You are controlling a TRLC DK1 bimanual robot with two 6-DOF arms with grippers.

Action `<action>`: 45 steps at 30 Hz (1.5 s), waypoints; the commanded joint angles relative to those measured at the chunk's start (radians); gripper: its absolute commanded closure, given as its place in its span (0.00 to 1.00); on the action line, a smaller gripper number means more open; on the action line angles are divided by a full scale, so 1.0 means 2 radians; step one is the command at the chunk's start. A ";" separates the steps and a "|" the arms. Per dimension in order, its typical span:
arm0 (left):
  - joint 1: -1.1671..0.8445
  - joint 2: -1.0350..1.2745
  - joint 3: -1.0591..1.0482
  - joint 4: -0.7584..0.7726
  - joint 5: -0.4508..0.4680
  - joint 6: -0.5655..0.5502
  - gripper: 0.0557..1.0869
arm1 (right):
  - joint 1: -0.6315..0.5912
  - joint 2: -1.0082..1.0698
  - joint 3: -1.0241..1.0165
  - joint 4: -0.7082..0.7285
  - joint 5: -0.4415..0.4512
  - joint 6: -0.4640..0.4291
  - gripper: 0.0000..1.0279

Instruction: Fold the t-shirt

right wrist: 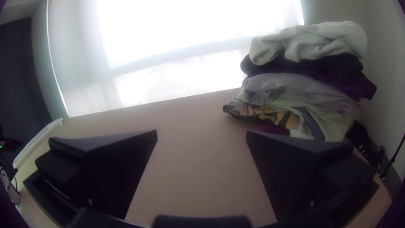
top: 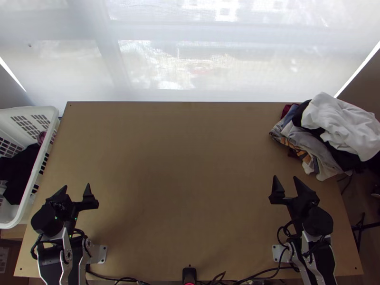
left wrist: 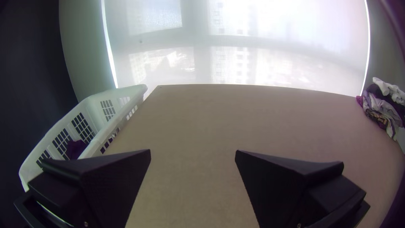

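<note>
- White garment (top: 339, 126) is lying bunched on top of the clothes pile (top: 308, 142); whether it is the t-shirt I cannot tell.
- Darker cloth is showing directly beneath it, with grey and patterned pieces lower down, all crumpled together at the far right corner of the table (top: 190, 166).
- Right gripper (top: 285, 178) is hovering near the pile, on its base side and a little left, apart from the cloth; its fingers are standing wide open, gripping nothing.
- Left gripper (top: 76, 186) is hovering well apart from the pile, at the table's left side, also spread wide and holding nothing.
- White basket (top: 34, 108) is standing beside the table's left edge, with dark cloth (top: 21, 171) lying inside.
</note>
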 commanded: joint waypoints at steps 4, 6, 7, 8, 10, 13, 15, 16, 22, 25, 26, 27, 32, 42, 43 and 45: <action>0.000 0.000 0.000 0.000 0.000 -0.001 0.05 | 0.000 0.000 0.000 0.000 0.000 0.000 0.05; 0.000 0.000 0.000 0.000 0.000 -0.001 0.05 | 0.001 0.000 -0.001 0.000 0.000 0.000 0.05; 0.000 0.000 0.000 0.000 0.000 -0.001 0.05 | 0.002 0.000 -0.001 0.000 0.000 0.000 0.05; 0.000 0.000 0.000 0.000 -0.001 -0.001 0.05 | 0.003 0.000 -0.001 0.000 0.000 0.000 0.05; 0.000 0.000 0.000 0.000 0.000 -0.001 0.05 | 0.002 0.000 0.000 0.000 0.000 0.000 0.05; 0.000 0.000 0.000 0.000 0.000 -0.001 0.05 | 0.009 0.001 0.000 0.001 0.000 0.008 0.05; 0.000 0.000 0.000 0.000 0.000 -0.001 0.05 | 0.009 0.000 0.000 0.001 0.000 0.009 0.05; 0.000 0.000 0.000 0.000 0.000 -0.001 0.05 | 0.008 0.000 0.000 0.001 0.000 0.008 0.05; 0.000 0.000 0.000 0.000 0.000 -0.001 0.05 | 0.010 0.000 0.000 0.041 0.033 0.009 0.05; 0.000 0.000 0.000 0.000 -0.001 -0.001 0.05 | -0.025 0.000 0.001 0.110 0.044 -0.028 0.06; 0.000 0.000 0.000 0.000 0.000 -0.001 0.05 | -0.020 0.000 0.002 0.120 0.051 -0.064 0.08; 0.000 0.000 0.000 0.000 0.000 -0.001 0.05 | -0.016 0.002 0.004 0.120 0.055 -0.093 0.12; 0.000 0.000 0.000 0.000 0.000 -0.001 0.05 | 0.012 0.011 0.040 0.046 0.061 -0.192 0.12; -0.039 -0.001 0.001 -0.003 -0.002 -0.025 0.05 | 0.018 0.310 0.331 -0.127 0.091 -0.156 0.05; -0.044 0.000 0.001 -0.003 -0.012 -0.017 0.05 | 0.021 0.328 0.354 -0.142 0.096 -0.143 0.05; -0.046 -0.001 0.003 -0.002 -0.036 -0.005 0.05 | 0.038 0.371 0.397 -0.180 0.106 -0.123 0.05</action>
